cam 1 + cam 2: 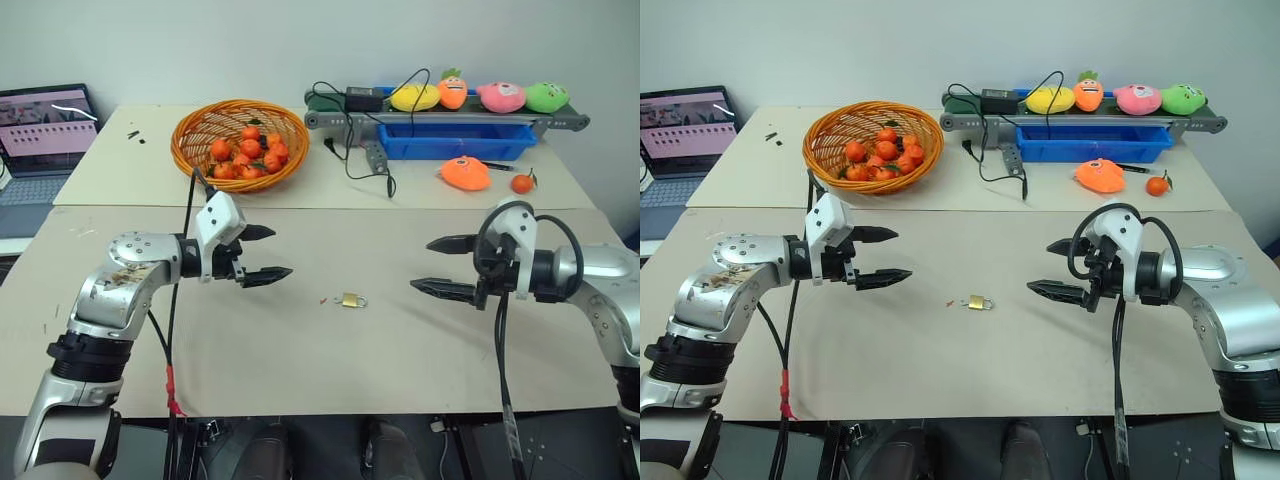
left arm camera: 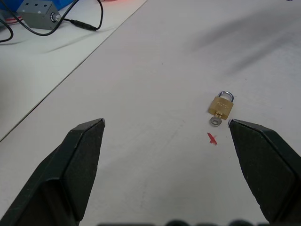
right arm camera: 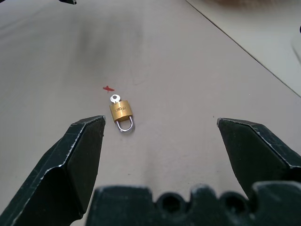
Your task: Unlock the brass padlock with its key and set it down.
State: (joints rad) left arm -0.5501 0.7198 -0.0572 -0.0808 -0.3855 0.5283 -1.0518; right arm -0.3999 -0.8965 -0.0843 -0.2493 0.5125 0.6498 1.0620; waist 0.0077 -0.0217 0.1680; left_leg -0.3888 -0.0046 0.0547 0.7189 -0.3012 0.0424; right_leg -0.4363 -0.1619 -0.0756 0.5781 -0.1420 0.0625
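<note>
The padlock [image 1: 351, 300] lies on the desk [image 1: 300, 350] midway between my left claw [image 1: 268, 252] and right claw [image 1: 440, 266], both open and empty, with the key [image 2: 215, 121] pointing toward the left one.

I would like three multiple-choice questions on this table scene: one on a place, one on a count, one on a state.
1. Where does the brass padlock lie?
A. in the basket
B. on the table between both grippers
C. in the blue tray

2. How many plush toys sit on the conveyor?
A. two
B. four
C. six

3. What is the left gripper doing?
A. open, holding nothing
B. shut on the key
C. shut on an orange

Answers: 1 B, it lies on bare table; 2 B, yellow, orange, pink, green; 3 A, fingers apart.
</note>
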